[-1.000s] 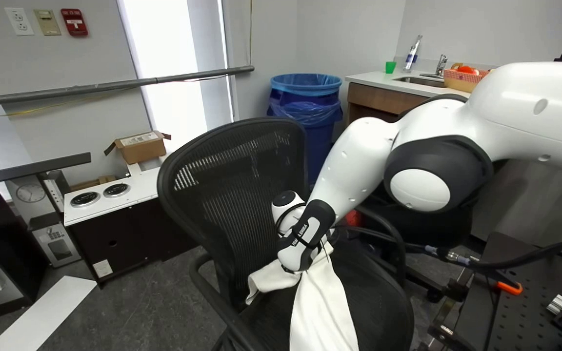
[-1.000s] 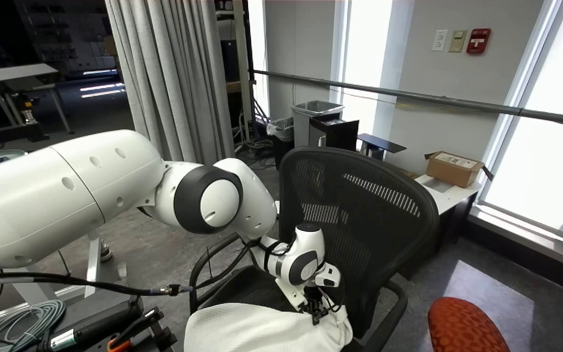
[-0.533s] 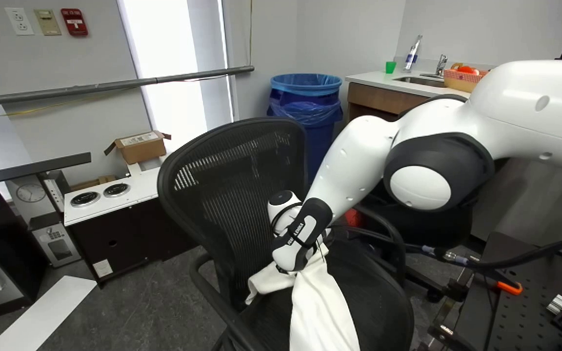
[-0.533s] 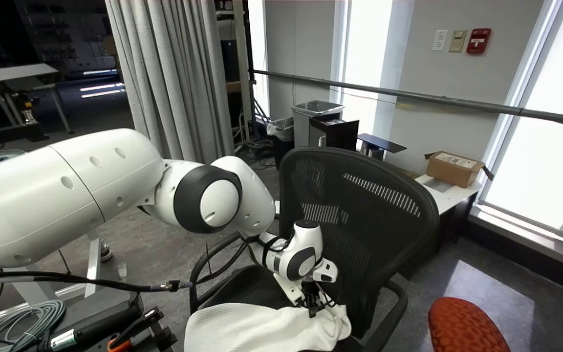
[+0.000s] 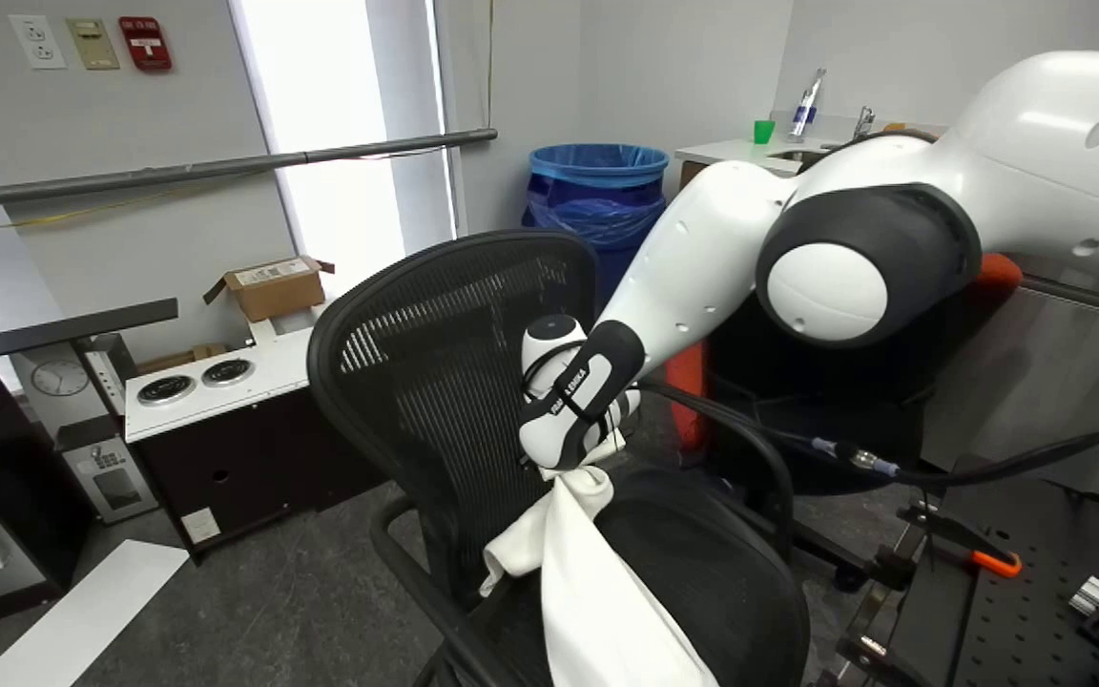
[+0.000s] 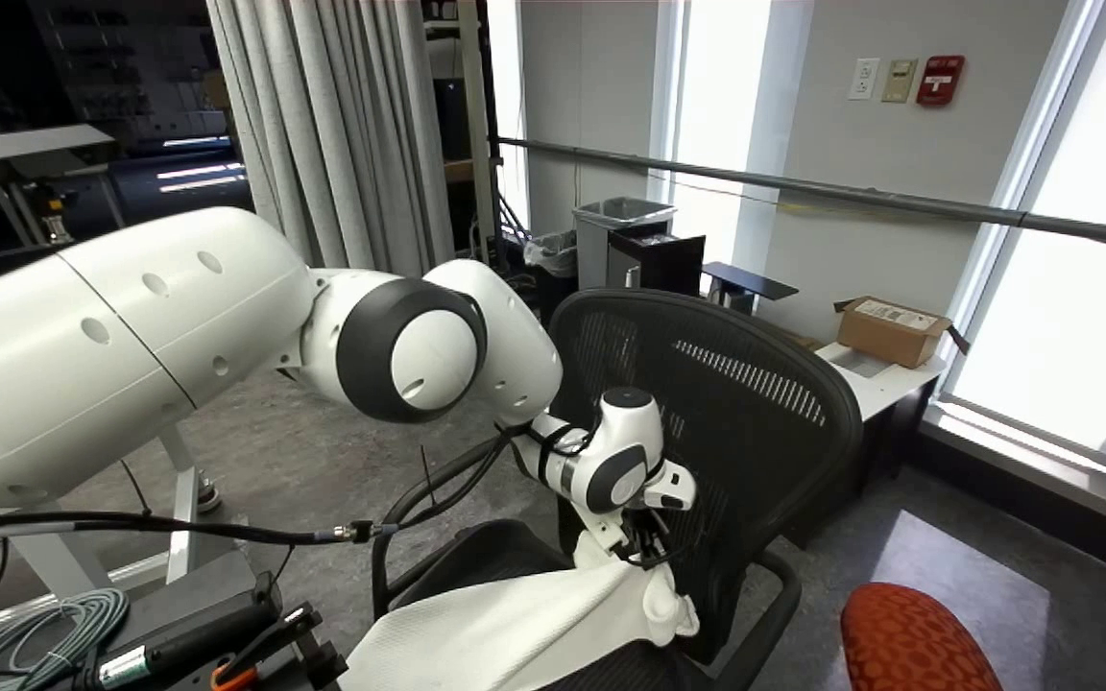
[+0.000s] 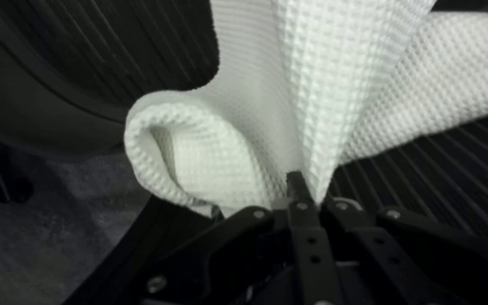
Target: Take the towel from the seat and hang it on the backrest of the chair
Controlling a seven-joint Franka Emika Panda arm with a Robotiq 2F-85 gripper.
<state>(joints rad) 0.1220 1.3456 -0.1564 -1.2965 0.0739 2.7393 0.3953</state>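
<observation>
Well, the gripper (image 7: 319, 199) pinches its two fingers (image 7: 303, 218) nearly together, with a bit of white towel (image 7: 333, 72) between them. In an exterior view, I see the towel slope toward five o'clock over the seat (image 5: 716, 572), with the backrest (image 5: 473, 367) at the gripper's ten o'clock.

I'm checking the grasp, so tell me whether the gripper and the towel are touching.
Touching. The wrist view shows it: the towel narrows to a pinched fold held between the closed jaws of the gripper.
</observation>
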